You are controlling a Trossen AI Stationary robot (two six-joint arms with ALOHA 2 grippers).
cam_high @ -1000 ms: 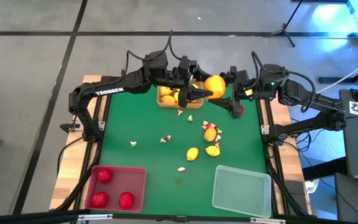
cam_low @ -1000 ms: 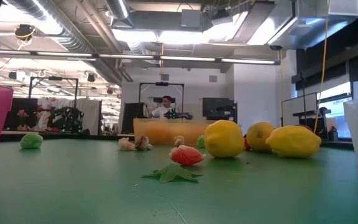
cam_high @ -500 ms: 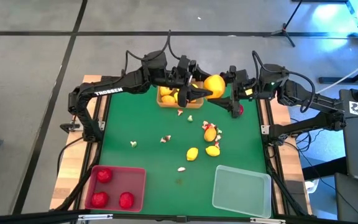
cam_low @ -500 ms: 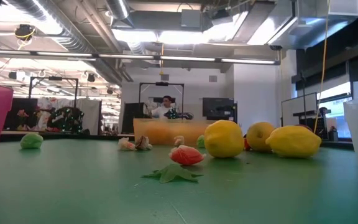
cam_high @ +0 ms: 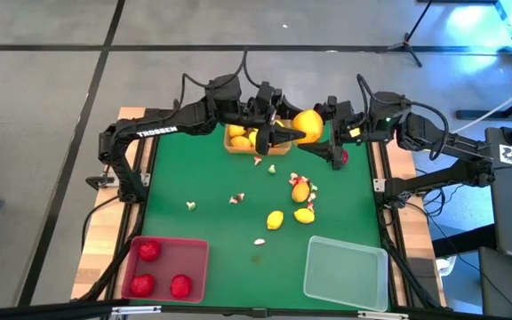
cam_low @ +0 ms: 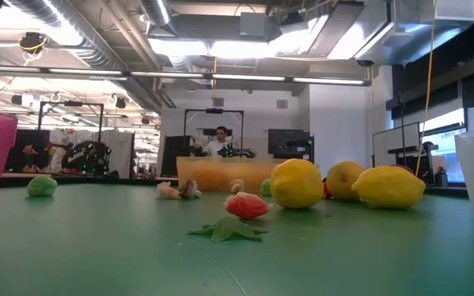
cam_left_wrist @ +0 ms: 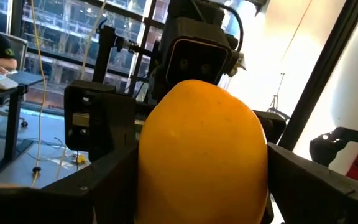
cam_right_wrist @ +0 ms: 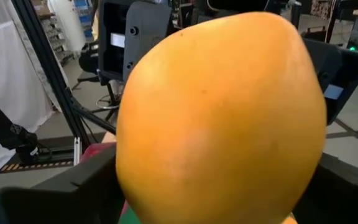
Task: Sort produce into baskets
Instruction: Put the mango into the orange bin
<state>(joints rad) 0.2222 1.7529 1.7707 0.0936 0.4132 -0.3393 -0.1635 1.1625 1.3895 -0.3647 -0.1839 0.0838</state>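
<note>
A large orange fruit hangs in the air over the table's far edge, beside the orange-tan basket, which holds yellow fruits. My left gripper reaches it from the left and is shut on it; the fruit fills its wrist view. My right gripper faces it from the right, open, a finger on each side of the fruit. Yellow fruits and small bits lie on the green mat. My left gripper pinches the orange fruit between its two fingers, one on each opposite side. The fingers lie about level and come from the table's left. The fruit is lifted clear, well above the mat. My right gripper stands open about the fruit's right end; whether its fingers touch it I cannot tell.
The red basket with three red fruits stands at the near left, and the clear basket at the near right. A red fruit lies under the right gripper. In the low view, yellow fruits sit mid-table.
My right gripper has stayed open about the orange fruit's right end. The fruit has stayed where it was, between my left gripper's fingers. Neither arm has shifted.
</note>
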